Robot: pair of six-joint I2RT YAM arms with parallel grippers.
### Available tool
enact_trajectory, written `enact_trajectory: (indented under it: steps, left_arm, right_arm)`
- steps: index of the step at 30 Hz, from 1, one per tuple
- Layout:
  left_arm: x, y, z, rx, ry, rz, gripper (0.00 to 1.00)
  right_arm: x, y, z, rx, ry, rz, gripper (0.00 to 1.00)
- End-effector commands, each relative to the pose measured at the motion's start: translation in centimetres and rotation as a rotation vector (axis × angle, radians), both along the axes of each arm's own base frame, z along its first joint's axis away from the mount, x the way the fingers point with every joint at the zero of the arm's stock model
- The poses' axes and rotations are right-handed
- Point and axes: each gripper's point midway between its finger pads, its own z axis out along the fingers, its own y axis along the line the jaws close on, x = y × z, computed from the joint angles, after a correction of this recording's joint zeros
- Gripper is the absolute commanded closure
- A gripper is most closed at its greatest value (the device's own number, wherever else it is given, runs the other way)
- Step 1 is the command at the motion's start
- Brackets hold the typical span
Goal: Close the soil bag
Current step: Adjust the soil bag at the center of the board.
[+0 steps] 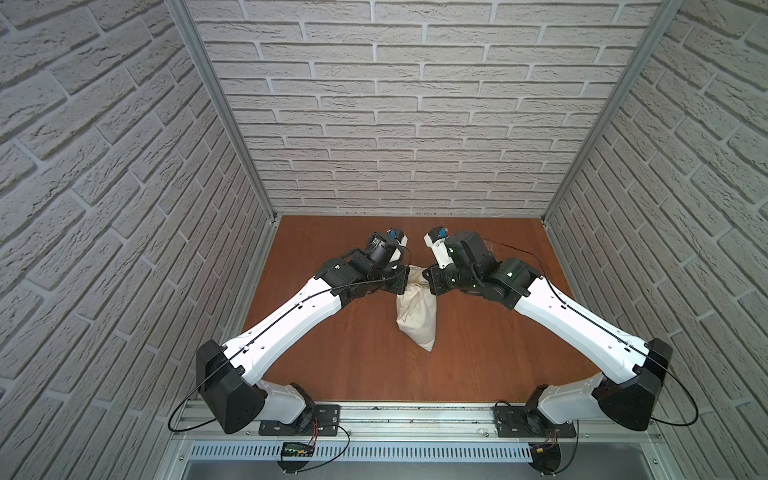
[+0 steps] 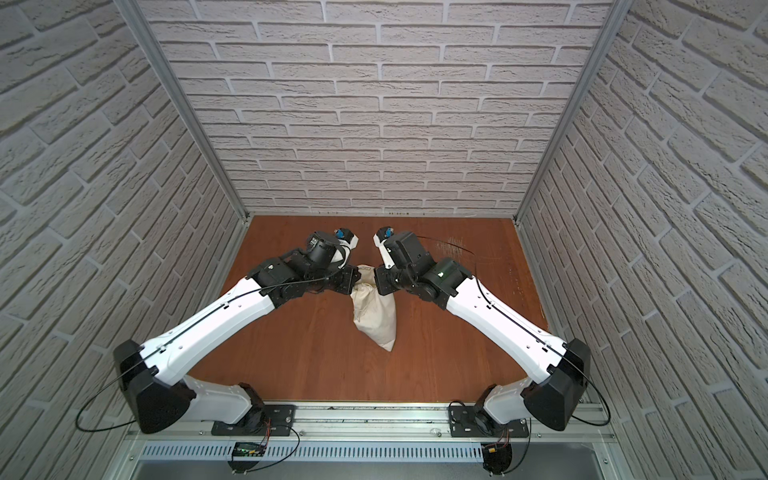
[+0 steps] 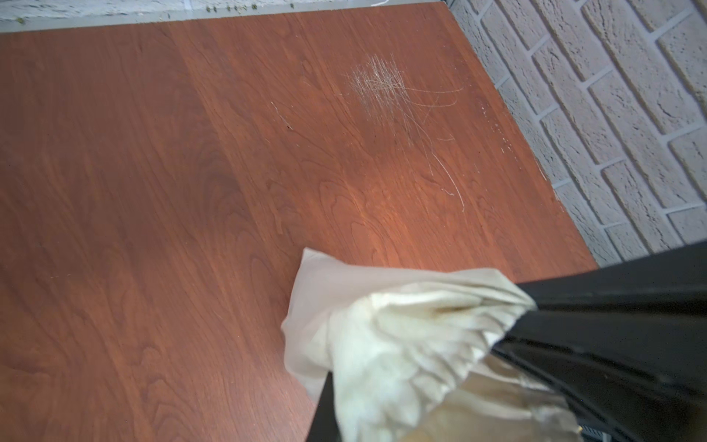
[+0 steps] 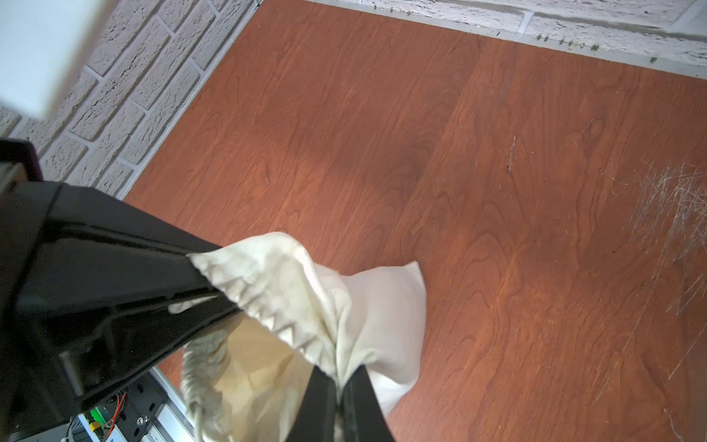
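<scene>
Grey-white brick-pattern wall panels [image 1: 104,166] on three sides; reddish-brown wood-grain table [image 1: 332,365] below; aluminium rail [image 1: 415,415] along the near edge.

Left:
- Small green-lit circuit board [image 1: 297,449] below the rail by the left base; any print on it is too small to read
- White-and-black left arm [image 1: 291,316] reaches in from the rail toward table centre
- Black left gripper [image 1: 405,282] is closed, pinching the left side of the bag's mouth; the right wrist view shows cloth clamped at its tip

Centre:
- Small cream cloth drawstring soil bag [image 1: 417,318] hangs above mid-table, between the two grippers
- Its wrinkled body hangs above the wood with the bottom corner toward the rail; the neck is at the far end, held from both sides
- The mouth is not drawn tight: in the right wrist view the puckered hem [image 4: 275,275] spans from one gripper to the other, and a gap beneath shows a tan inside
- What fills the bag, cannot tell

Right:
- Black right gripper [image 1: 428,282] is closed on the right side of the same hem; its fingers [image 4: 317,402] meet with a fold of cream cloth squeezed between them
- White-and-black right arm [image 1: 582,324] mirrors the left arm
- Patch of fine pale scratches [image 3: 378,80] on the far right part of the table, apart from the bag
</scene>
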Motion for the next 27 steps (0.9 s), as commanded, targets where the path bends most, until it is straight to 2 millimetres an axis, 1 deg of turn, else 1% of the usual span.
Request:
enact_trajectory:
  steps: [1, 6, 11, 16, 20, 22, 24, 27]
  left_arm:
    - [0.8, 3.2, -2.1, 0.088, 0.047, 0.102, 0.96]
    - [0.8, 3.0, -2.0, 0.080, 0.043, 0.099, 0.95]
    - [0.6, 2.5, -1.3, 0.063, 0.040, 0.075, 0.98]
    - [0.0, 1.3, -0.6, 0.066, 0.025, 0.022, 0.99]
    - [-0.2, 0.5, -0.2, 0.059, 0.017, 0.004, 0.99]
    - [-0.2, 0.2, -0.1, 0.065, 0.015, -0.006, 0.99]
    - [-0.2, 0.0, 0.0, 0.072, 0.011, -0.016, 0.99]
    - [-0.3, -0.2, 0.0, 0.076, 0.010, -0.020, 0.98]
  right_arm:
    - [1.3, -4.7, 0.5, -0.053, -0.031, -0.140, 0.97]
    - [1.0, -4.8, 0.3, -0.042, -0.019, -0.136, 0.97]
    - [0.6, -4.8, 0.8, -0.037, -0.025, -0.115, 0.96]
    - [1.0, -5.7, 0.7, -0.102, -0.040, -0.129, 0.82]
    - [1.5, -6.1, 0.7, -0.153, -0.051, -0.139, 0.67]
    - [1.7, -6.4, 0.6, -0.183, -0.054, -0.140, 0.61]
    - [2.0, -6.4, 0.8, -0.201, -0.058, -0.137, 0.59]
    - [2.3, -6.1, 1.2, -0.207, -0.065, -0.126, 0.59]
